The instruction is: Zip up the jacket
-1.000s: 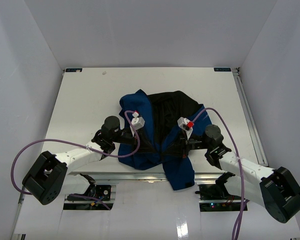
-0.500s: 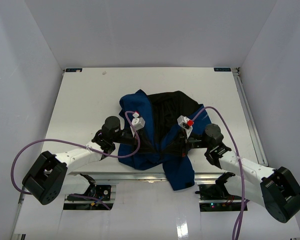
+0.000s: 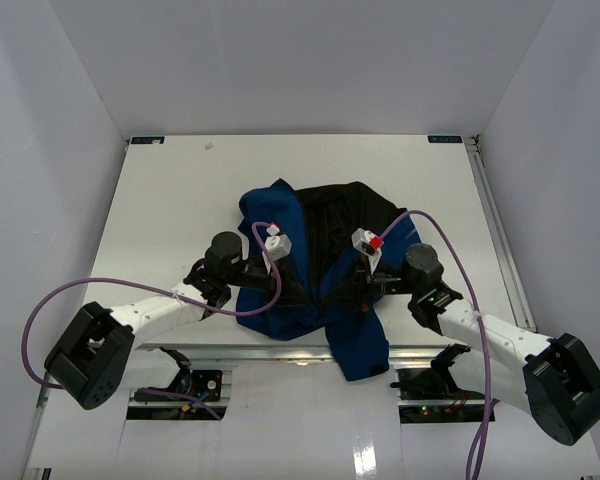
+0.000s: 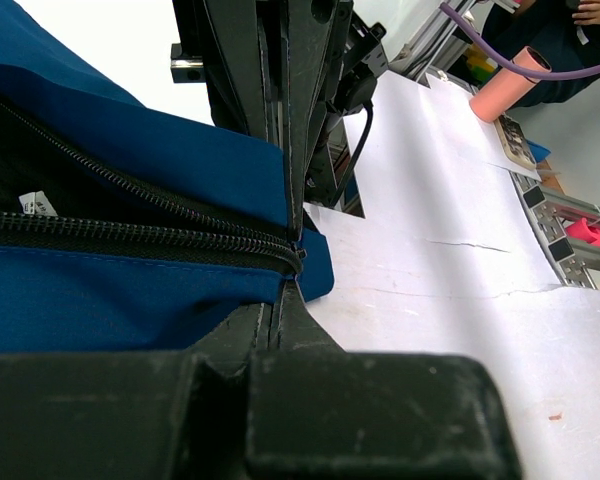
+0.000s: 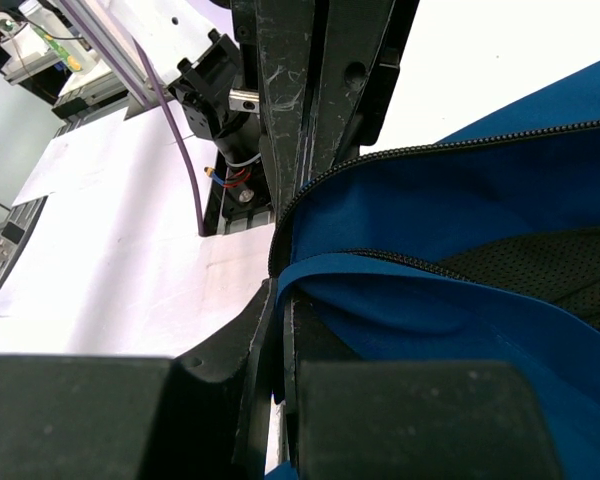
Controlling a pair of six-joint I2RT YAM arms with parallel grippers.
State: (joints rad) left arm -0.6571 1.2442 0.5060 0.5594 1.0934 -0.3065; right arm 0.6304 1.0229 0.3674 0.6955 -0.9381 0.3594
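Observation:
The royal-blue jacket (image 3: 280, 300) lies crumpled mid-table with its black lining (image 3: 345, 225) facing up. Part of it hangs over the near edge. My left gripper (image 3: 302, 292) reaches in from the left and my right gripper (image 3: 358, 290) from the right; they meet at the jacket's lower front. In the left wrist view my left gripper (image 4: 283, 287) is shut on the blue edge where the dark zipper (image 4: 130, 232) ends, with the right gripper's closed fingers (image 4: 285, 120) straight ahead. In the right wrist view my right gripper (image 5: 282, 298) is shut on the blue hem beside the zipper teeth (image 5: 280, 235).
A metal rail (image 3: 230, 350) runs along the table's near edge below the jacket. Purple cables (image 3: 40, 310) loop from both arms. White walls close in the table (image 3: 160, 200) on three sides. A pink roll (image 4: 510, 82) lies beyond the table.
My right gripper has shifted slightly to the left and away from the near edge with the jacket edge in it. The left arm has hardly moved.

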